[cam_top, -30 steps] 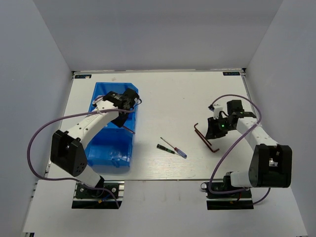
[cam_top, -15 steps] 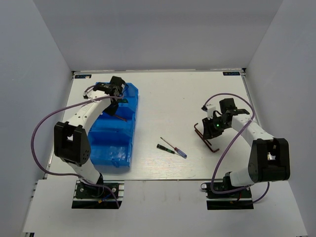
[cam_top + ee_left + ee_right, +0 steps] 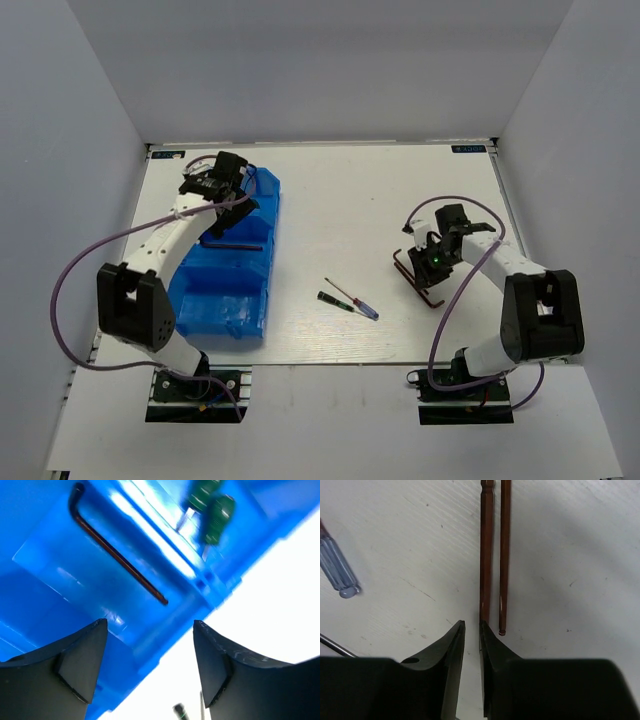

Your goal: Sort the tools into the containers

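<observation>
The left hand hangs over the far end of the row of blue bins, its fingers spread wide apart and holding nothing. Below it a dark hex key lies flat on the floor of one compartment, and the two stubby green-handled screwdrivers lie side by side in the adjoining compartment, across the divider. On the right side of the white worktop the right hand is low over two more reddish-brown keys that lie parallel, just beside each other: a thicker hex key and a thinner hex key. Its fingers are drawn almost together with only a thin slit between them; the thicker key's end seems to pass under the tip of one finger rather than into the slit, so nothing looks clamped. Between the two arms, well apart from the bins, the red-blue screwdriver and the green-black screwdriver lie close together on the worktop
</observation>
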